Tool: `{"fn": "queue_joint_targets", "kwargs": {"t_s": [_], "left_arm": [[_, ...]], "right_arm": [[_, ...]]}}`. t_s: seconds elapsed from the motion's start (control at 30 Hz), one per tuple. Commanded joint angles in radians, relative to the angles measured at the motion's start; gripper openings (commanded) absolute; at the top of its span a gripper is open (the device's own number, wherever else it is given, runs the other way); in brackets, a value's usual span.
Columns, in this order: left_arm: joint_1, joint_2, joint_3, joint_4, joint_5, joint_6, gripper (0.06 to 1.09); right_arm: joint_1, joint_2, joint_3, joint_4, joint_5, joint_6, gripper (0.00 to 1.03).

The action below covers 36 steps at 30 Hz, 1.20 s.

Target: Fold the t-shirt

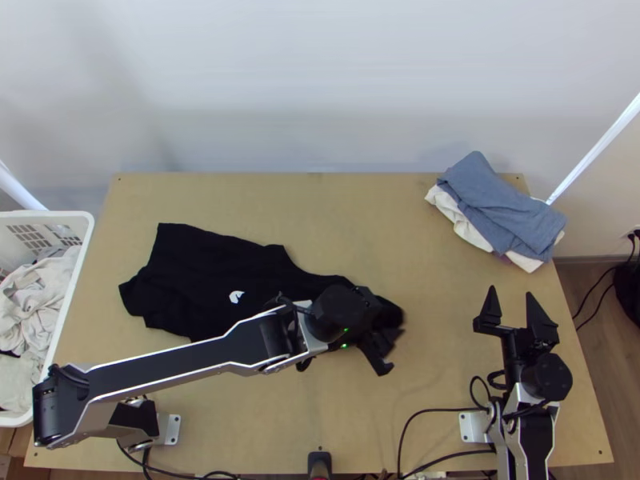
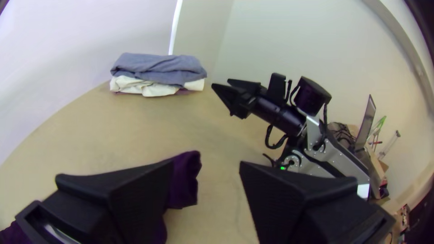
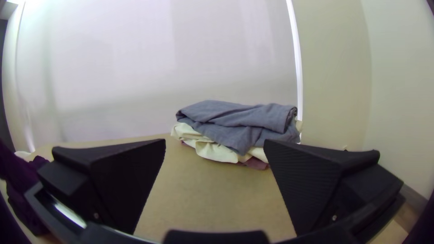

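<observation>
The black t-shirt [image 1: 216,272] lies on the table left of the middle, unevenly spread and wrinkled, with a small white print. My left gripper [image 1: 386,346] is over its bunched right end, which the arm partly covers. In the left wrist view my left gripper [image 2: 207,180] has its fingers wide apart, and a dark purple-looking piece of the shirt [image 2: 186,180] shows behind one finger. My right gripper [image 1: 513,298] stands open at the table's right, away from the shirt. The right wrist view shows my right gripper [image 3: 214,149] with nothing between its fingers.
A pile of folded cloths, blue-grey on top [image 1: 500,208], lies at the table's back right corner. A white basket [image 1: 76,272] of light clothes stands beyond the left edge. Black cables [image 1: 404,424] run along the near edge. Bare wood [image 1: 360,224] spans the middle back.
</observation>
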Motion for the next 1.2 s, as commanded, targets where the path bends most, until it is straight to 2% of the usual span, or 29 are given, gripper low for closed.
{"fn": "queue_joint_targets", "kwargs": {"t_s": [0.0, 0.1, 0.23, 0.43, 0.67, 0.9, 1.17], "left_arm": [[0.032, 0.003, 0.094, -0.029, 0.02, -0.099, 1.05], [0.09, -0.015, 0.166, -0.035, 0.02, -0.159, 1.05], [0.198, -0.052, 0.239, -0.044, 0.035, -0.159, 1.05], [0.413, -0.06, 0.343, -0.193, 0.037, -0.155, 1.05], [0.664, -0.123, 0.366, -0.302, 0.037, -0.078, 1.05], [0.882, -0.19, 0.371, -0.477, 0.037, -0.035, 1.05], [1.061, -0.256, 0.324, -0.653, 0.037, 0.002, 1.05]], "right_arm": [[0.006, -0.006, -0.006, -0.014, 0.008, 0.012, 0.98], [0.006, -0.006, -0.006, -0.014, 0.008, 0.012, 0.98], [0.006, -0.006, -0.006, -0.014, 0.008, 0.012, 0.98], [0.006, -0.006, -0.006, -0.014, 0.008, 0.012, 0.98], [0.006, -0.006, -0.006, -0.014, 0.008, 0.012, 0.98], [0.006, -0.006, -0.006, -0.014, 0.008, 0.012, 0.98], [0.006, -0.006, -0.006, -0.014, 0.008, 0.012, 0.98]]}}
